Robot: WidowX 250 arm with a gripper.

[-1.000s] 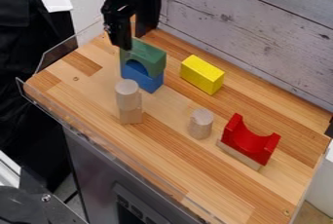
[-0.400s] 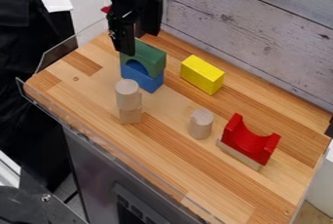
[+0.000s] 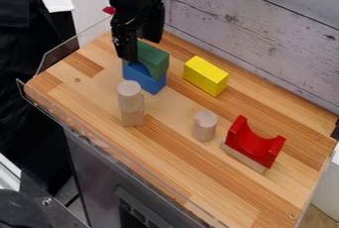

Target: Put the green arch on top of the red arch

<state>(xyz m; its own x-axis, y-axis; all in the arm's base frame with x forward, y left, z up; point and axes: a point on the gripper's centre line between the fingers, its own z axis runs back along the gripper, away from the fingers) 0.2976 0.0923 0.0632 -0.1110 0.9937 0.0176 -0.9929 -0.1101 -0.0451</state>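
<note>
The gripper [image 3: 140, 48] is at the upper left, low over the green arch [image 3: 154, 58], its fingers apart with one on the near left side of the arch and the other behind it. Part of the arch is hidden by the near finger. Beneath the green arch is a blue block [image 3: 144, 79]. At the lower right, the red arch [image 3: 253, 142] lies with its hollow facing up, on top of a thin pale wooden block [image 3: 244, 158].
A yellow block [image 3: 206, 76] lies right of the green arch. In front stands a wooden cylinder [image 3: 130, 96] on a pale block [image 3: 133, 118]; another cylinder [image 3: 204, 126] stands left of the red arch. A plank wall [image 3: 265, 28] borders the back.
The gripper has come down, so its near finger now overlaps the green arch's left part. The blocks have not moved.
</note>
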